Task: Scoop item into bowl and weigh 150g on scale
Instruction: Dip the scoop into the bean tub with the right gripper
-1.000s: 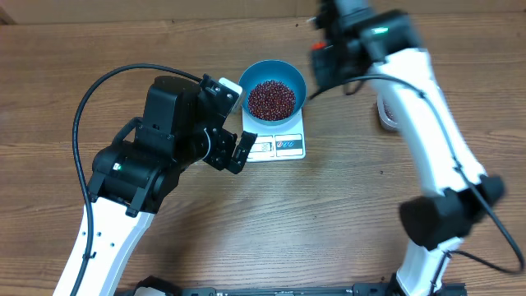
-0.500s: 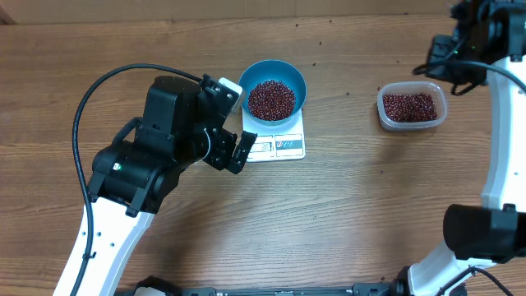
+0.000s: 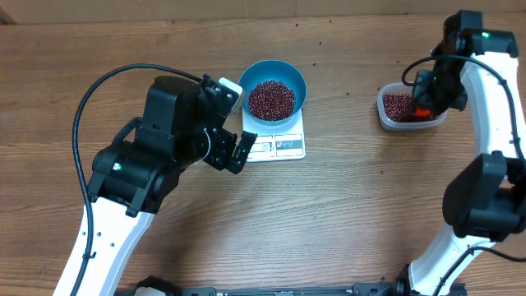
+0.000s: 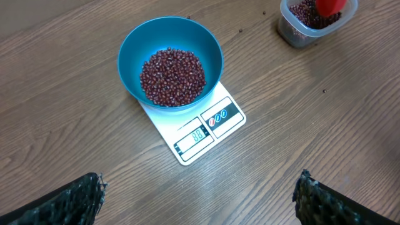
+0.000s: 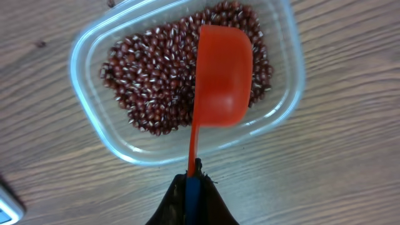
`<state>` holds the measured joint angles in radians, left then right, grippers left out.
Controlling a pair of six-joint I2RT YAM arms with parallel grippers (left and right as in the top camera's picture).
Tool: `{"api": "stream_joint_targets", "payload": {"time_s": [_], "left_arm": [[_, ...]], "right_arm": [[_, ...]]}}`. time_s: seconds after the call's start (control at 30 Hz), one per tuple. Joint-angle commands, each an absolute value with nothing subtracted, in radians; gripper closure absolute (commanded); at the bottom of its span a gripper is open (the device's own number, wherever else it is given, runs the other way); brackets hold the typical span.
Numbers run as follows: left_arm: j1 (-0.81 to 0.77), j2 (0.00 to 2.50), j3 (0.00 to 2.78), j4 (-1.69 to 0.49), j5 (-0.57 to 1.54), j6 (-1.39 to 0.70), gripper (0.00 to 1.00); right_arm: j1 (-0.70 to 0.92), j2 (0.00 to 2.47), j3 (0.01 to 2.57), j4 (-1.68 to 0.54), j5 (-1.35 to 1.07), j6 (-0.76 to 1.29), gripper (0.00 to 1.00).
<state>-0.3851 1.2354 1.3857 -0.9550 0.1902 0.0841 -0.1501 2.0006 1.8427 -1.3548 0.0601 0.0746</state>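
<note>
Holding scoop over beans in tub

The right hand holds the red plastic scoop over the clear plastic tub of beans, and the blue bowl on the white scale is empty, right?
Not empty: the round blue bowl on the flat white scale holds a heap of dark red-brown beans; the left wrist view shows it. The rest stands.
</note>
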Motion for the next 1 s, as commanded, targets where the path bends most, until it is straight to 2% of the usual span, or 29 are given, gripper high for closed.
{"api": "stream_joint_targets", "payload": {"time_s": [0.0, 0.23, 0.43, 0.63, 0.97], "left_arm": [[-0.38, 1.239, 1.404, -0.954, 0.184, 0.078, 0.0], [-0.38, 1.239, 1.404, -0.954, 0.183, 0.078, 0.01], [-0.38, 1.239, 1.404, -0.954, 0.184, 0.078, 0.0], [-0.38, 1.239, 1.404, -0.955, 0.184, 0.078, 0.0], [-0.38, 1.239, 1.404, -0.954, 0.183, 0.078, 0.0]], "right_arm": [[-0.153, 2.032, 1.832, -1.332, 0.075, 0.08, 0.96], [-0.153, 2.092, 1.828, -1.319, -0.005, 0.078, 0.96], [-0.153, 2.097, 1.802, -1.314, -0.204, -0.01, 0.96], [-0.154, 2.097, 1.791, -1.321, -0.284, -0.03, 0.96], [-0.238, 2.097, 1.791, -1.314, -0.43, -0.071, 0.96]]}}
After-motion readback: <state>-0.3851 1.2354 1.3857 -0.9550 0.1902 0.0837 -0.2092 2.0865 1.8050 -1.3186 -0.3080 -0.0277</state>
